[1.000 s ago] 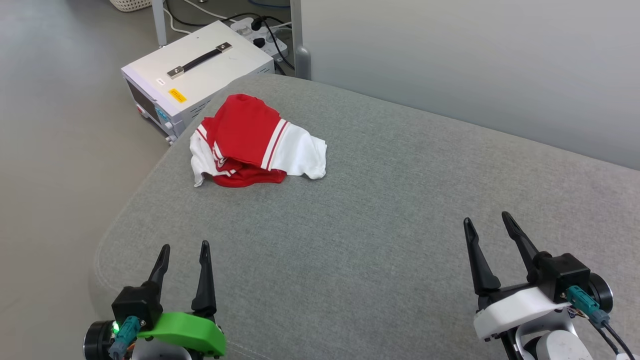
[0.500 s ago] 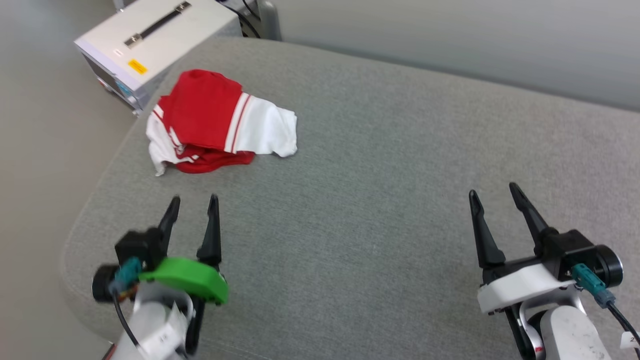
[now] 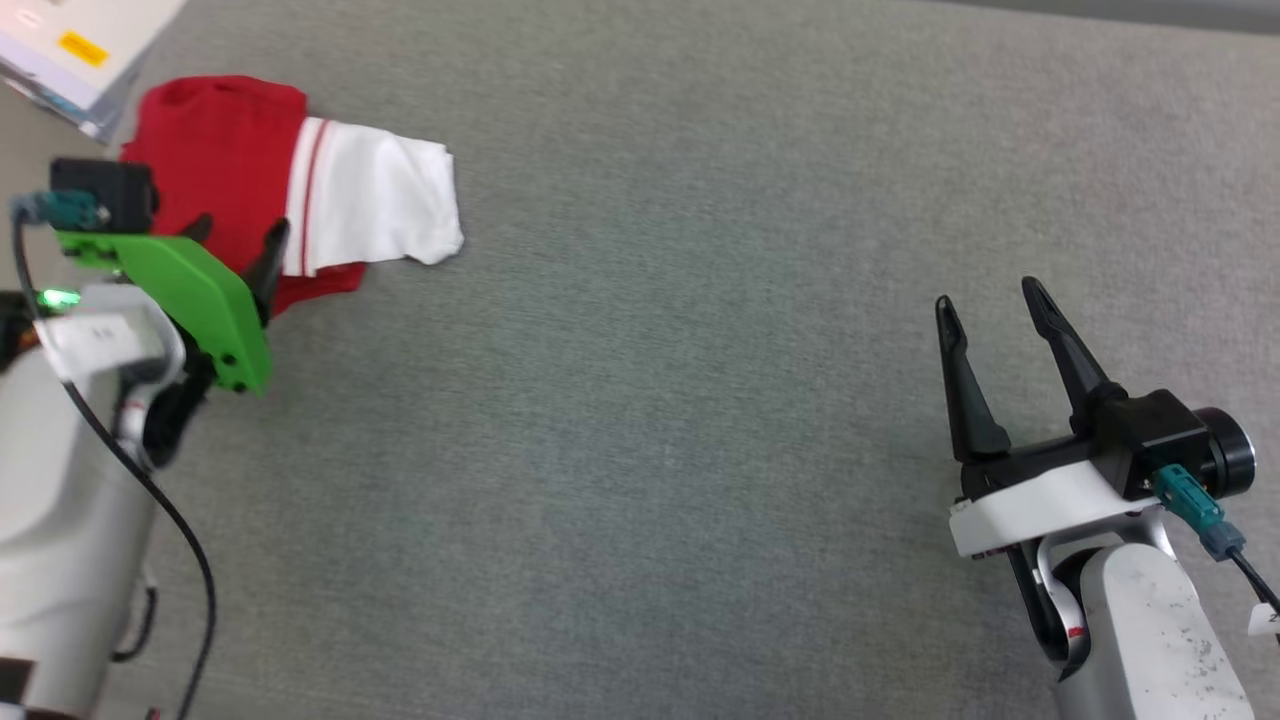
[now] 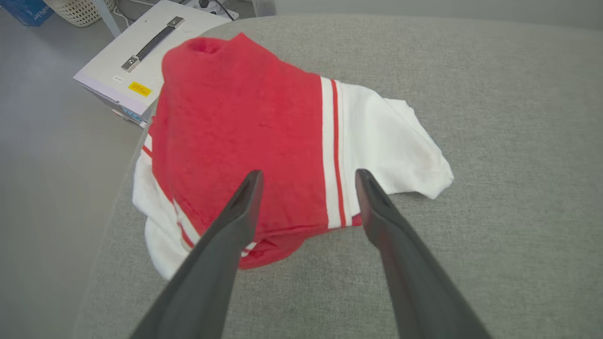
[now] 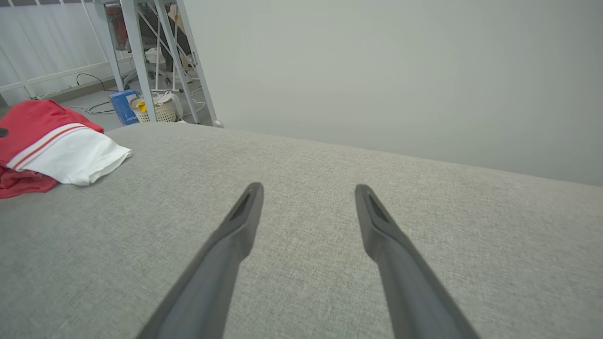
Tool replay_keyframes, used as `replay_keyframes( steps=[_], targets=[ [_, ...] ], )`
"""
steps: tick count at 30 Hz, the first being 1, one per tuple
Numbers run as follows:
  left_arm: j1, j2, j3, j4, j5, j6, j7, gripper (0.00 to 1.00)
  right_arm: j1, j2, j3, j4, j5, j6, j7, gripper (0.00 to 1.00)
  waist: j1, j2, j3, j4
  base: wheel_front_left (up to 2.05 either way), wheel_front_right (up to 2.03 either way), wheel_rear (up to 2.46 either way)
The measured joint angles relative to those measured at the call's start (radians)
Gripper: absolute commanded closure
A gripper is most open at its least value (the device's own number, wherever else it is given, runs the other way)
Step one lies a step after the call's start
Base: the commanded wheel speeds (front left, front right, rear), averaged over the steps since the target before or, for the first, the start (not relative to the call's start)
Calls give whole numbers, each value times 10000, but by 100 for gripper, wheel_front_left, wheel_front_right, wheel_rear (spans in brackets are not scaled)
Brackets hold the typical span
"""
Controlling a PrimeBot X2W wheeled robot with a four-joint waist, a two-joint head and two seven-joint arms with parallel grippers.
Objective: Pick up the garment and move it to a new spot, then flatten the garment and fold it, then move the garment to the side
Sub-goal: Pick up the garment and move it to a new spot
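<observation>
Grey padded surface (image 3: 640, 420) runs across the head view, with the shirt (image 3: 370, 200) bunched at its far-left corner, red body up and one white sleeve lying toward the middle. Left gripper (image 4: 306, 173) hangs over the shirt's near edge, fingers spread wide and holding nothing; tip contact with the cloth can't be told. Left wrist view adds a white box (image 4: 136, 61) with a black handle on the floor, just past that corner. Right gripper (image 3: 987, 293) sits well apart at the right, wide open and empty. Right wrist view adds a pale wall, metal legs and a basket (image 5: 158, 110).
</observation>
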Motion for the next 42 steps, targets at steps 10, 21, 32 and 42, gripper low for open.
replay_keyframes(
  steps=[10,21,32,42],
  targets=[
    [-1179,1386,-1003,640,-2006,0,3022,0,-373,-2,138,-73,163,0,0,0,0,0,1173,-897,0,0,0],
    [-1439,1816,-1290,1024,-2734,0,3534,100,-482,-2,416,-27,257,0,0,0,-1,0,1634,-1412,0,0,0],
    [-797,1549,-1434,989,-3147,0,911,100,-450,-2,267,205,245,0,0,0,-1,0,844,-1260,0,0,0],
    [-173,1129,-1657,104,-2955,0,-1118,100,353,2,-90,546,629,0,0,0,-2,0,-663,-1034,0,0,0]
  ],
)
